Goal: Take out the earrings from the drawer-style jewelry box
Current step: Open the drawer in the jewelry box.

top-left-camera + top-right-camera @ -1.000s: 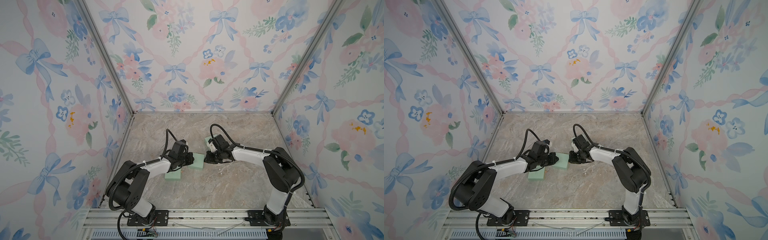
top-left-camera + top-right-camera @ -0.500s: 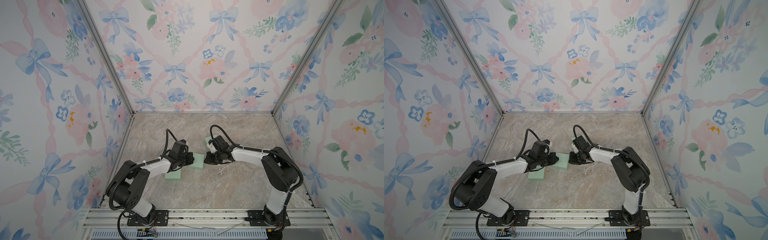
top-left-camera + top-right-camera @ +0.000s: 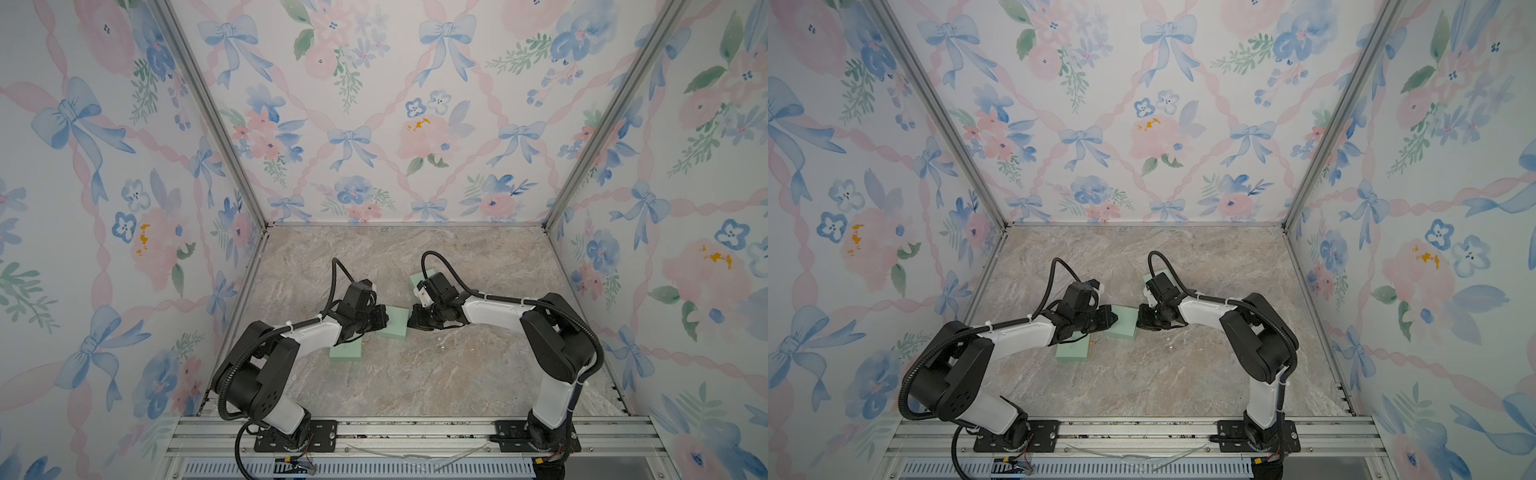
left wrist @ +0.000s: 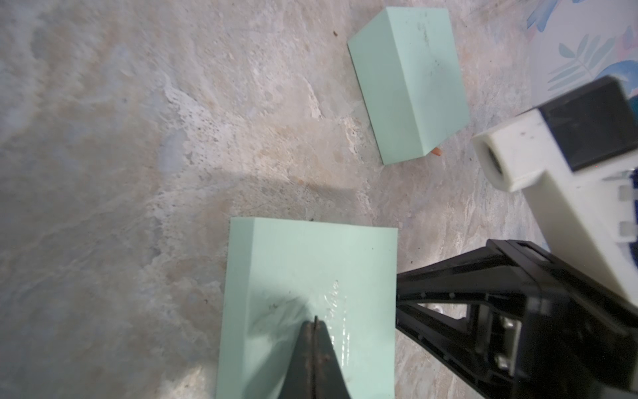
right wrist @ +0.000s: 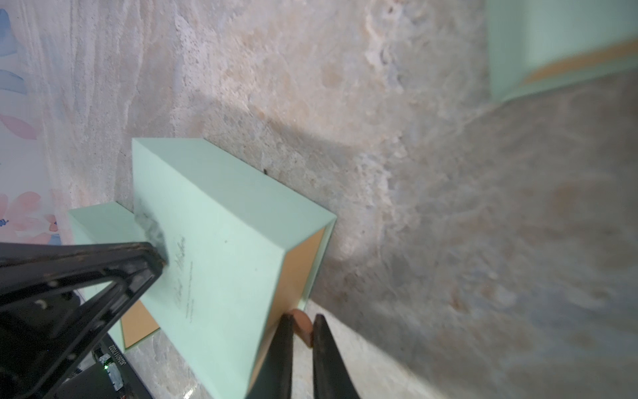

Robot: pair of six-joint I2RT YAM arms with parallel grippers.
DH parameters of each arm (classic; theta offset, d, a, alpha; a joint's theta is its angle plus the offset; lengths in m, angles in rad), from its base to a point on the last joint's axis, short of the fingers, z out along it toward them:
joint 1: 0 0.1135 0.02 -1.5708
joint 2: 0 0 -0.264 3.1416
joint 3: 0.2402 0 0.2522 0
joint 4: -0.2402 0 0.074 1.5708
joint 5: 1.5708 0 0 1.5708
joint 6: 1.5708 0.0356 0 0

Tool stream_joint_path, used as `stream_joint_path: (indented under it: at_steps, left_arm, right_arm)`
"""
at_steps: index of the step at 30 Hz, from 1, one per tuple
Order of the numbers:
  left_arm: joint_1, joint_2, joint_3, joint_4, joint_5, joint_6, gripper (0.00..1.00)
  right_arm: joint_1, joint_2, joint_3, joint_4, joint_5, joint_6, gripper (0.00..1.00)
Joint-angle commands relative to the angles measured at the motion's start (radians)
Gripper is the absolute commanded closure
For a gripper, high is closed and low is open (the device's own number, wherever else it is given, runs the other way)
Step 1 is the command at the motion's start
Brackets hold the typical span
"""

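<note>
The step in hand is drawing the drawer out of the mint jewelry box (image 5: 214, 248) that lies between the two arms. The left fingers (image 4: 303, 362) are pressed together, tip down on the box's top, pinning it to the worktop (image 3: 415, 382). The right fingers (image 5: 283, 352) are clamped on the small reddish pull tab (image 5: 301, 326) at the brown drawer end (image 5: 300, 262).

No earrings show at this box, so they are presumably inside the closed drawer. Two pale specks (image 3: 440, 340) on the worktop near the right arm may be earrings, but they are too small to tell.

The pull should run straight along the drawer's length, low and slow. The tab is a slight hold and could slip. The left fingers should press lightly enough not to squeeze the sleeve onto the drawer. A jerk would likely scatter any earrings inside.
</note>
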Motion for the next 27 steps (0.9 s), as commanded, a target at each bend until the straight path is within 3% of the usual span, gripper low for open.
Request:
stream_joint_path:
  at_steps: [1,12,27]
  left_arm:
    - [-0.006,0.012,-0.022,-0.015,0.001,0.017,1.00]
    - [-0.006,0.008,-0.029,-0.014,-0.002,0.017,1.00]
    - [-0.006,0.014,-0.023,-0.021,-0.004,0.015,1.00]
  right_arm:
    - [-0.008,0.005,-0.020,0.029,-0.023,0.022,0.85]
    - [-0.026,-0.011,-0.056,0.074,-0.039,0.047,0.83]
    - [-0.077,-0.018,-0.162,0.299,-0.159,0.165,0.81]
